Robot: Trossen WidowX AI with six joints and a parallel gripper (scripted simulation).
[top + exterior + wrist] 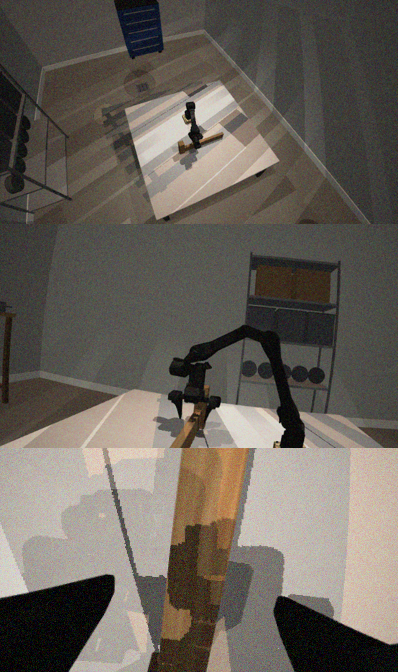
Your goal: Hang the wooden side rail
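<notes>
One wooden rail (pixel 214 137) (pixel 186 432) (pixel 210 493) lay under my gripper (pixel 196 145) (pixel 193 419) (pixel 196 594), over the tabletop (pixel 217 174) (pixel 124 423) (pixel 370 523). From above, I saw its long axis slant from the post (pixel 181 146) (pixel 201 407) at lower left to its far end at upper right. In the exterior view it pointed away from the camera, toward the upright post. In the wrist view it ran nearly up and down, its top leaning slightly right.

The rail looked straight, narrow and orange-brown, with faint grain and a dark, ragged-edged shadow across it. I couldn't tell whether the hooks sat on the pins.

I had the gripper spread wide, holding nothing, with a finger on either side of the rail and a visible gap beside each in the wrist view. The tabletop's outer edges lay well apart from the rail, leaving sideways room around it. The black arm (pixel 193 119) (pixel 230 342) arched over from its base.
</notes>
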